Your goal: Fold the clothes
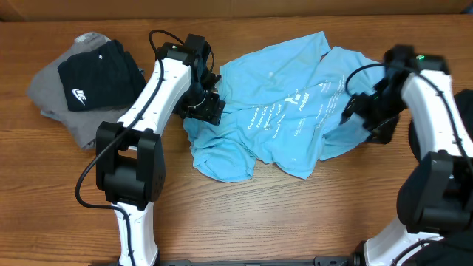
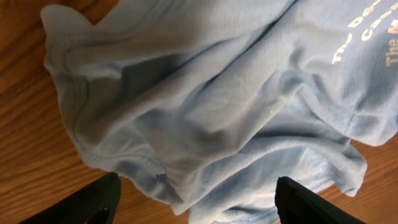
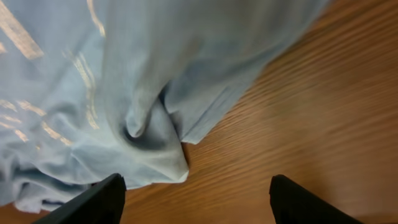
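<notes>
- Cotton-like jersey, by the look of it: the light blue T-shirt [image 1: 251, 81] seems light, limp and not slippery, so it should drape and bunch rather than hold any shape.
- It lies crumpled in the middle of the desk [image 1: 295, 222], between the two arms, with its white lettering [image 1: 275, 118] facing up and deep wrinkles all over.
- The best holds, I judge, are the stitched edges: the hem corner [image 3: 179, 169] low in the right wrist view, and the seamed border [image 2: 118, 163] at the lower left of the left wrist view.
- The left jaws are spread wide over the shirt's left side in the overhead frame, pinching nothing. The right jaws are likewise spread, over its right edge and bare wood.
- Grey and black Nike pieces [image 1: 85, 92] sit piled at the upper left, apart from the shirt.
</notes>
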